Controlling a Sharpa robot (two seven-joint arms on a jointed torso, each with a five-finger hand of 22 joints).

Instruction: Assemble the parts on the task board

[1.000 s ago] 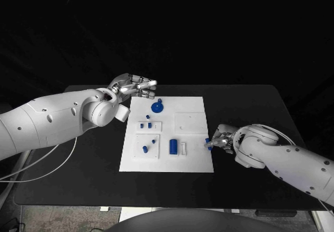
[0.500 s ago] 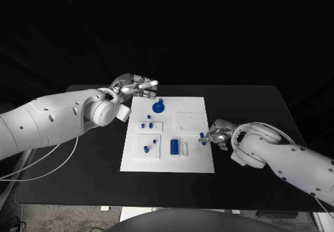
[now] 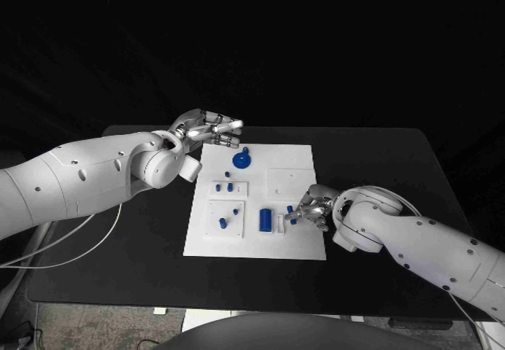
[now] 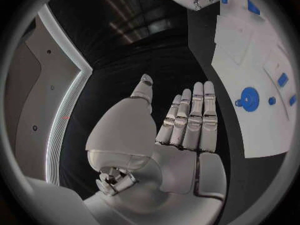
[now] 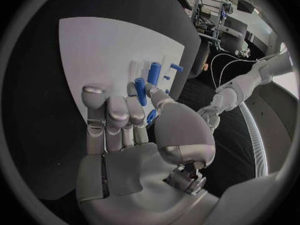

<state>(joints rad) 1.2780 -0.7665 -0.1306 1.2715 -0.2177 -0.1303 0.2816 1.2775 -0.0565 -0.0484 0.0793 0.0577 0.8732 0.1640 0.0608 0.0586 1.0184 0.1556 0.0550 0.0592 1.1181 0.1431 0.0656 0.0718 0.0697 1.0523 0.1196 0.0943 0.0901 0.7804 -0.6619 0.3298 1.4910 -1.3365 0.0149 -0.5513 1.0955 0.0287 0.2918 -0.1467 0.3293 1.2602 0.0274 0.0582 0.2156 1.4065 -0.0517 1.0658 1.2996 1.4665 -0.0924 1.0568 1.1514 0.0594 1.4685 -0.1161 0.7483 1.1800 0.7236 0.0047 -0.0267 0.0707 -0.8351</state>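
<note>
The job looks partway done: several blue parts already stand in the task board [image 3: 300, 244] mid-table, the right hand [image 3: 307, 208] pinches a small blue peg [image 5: 140, 91] above it, and the left hand [image 3: 209, 131] hovers empty, fingers apart

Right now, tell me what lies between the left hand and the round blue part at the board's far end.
In the head view, only bare white task board lies between the left hand and the round blue part.
</note>
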